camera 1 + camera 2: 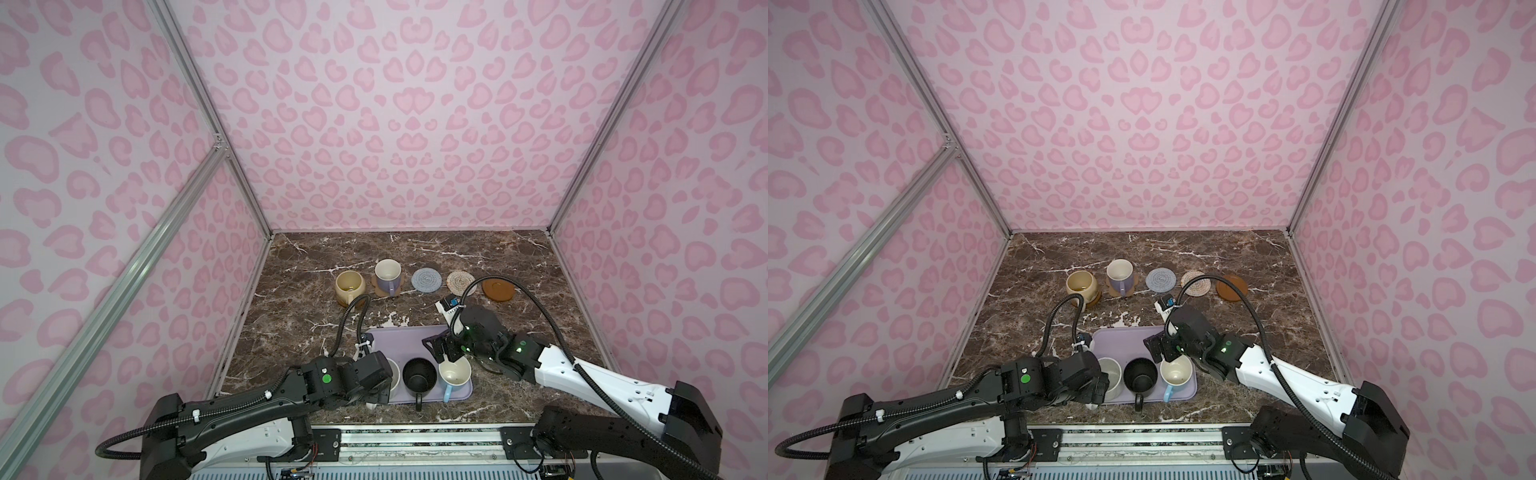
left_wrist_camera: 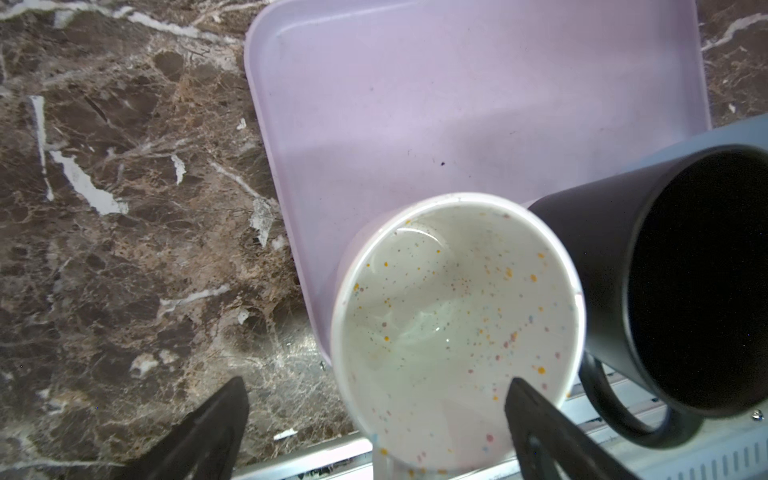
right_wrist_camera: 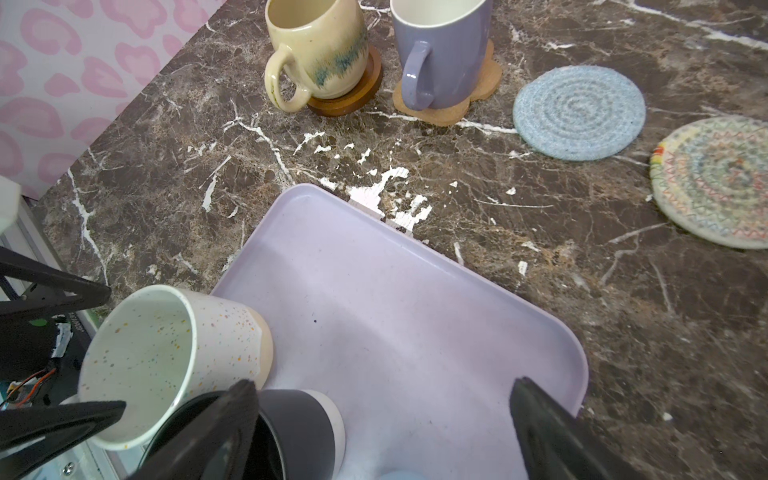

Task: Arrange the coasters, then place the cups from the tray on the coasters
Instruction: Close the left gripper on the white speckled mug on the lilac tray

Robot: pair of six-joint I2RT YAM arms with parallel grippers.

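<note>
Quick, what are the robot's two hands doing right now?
Left gripper: jaws open, holding nothing, poised at the white speckled mug.
Right gripper: jaws open, holding nothing, above the tray.

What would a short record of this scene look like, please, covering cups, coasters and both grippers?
On coasters: rounded yellow-beige mug on round brown rimmed disc; lavender mug on tan paw-shaped coaster
On lavender tray: white speckled mug, black mug, light blue mug
Bare coasters: blue-grey woven round, beige woven round, second brown disc
Left gripper: open, at speckled mug's rim
Right gripper: open, above tray
</note>
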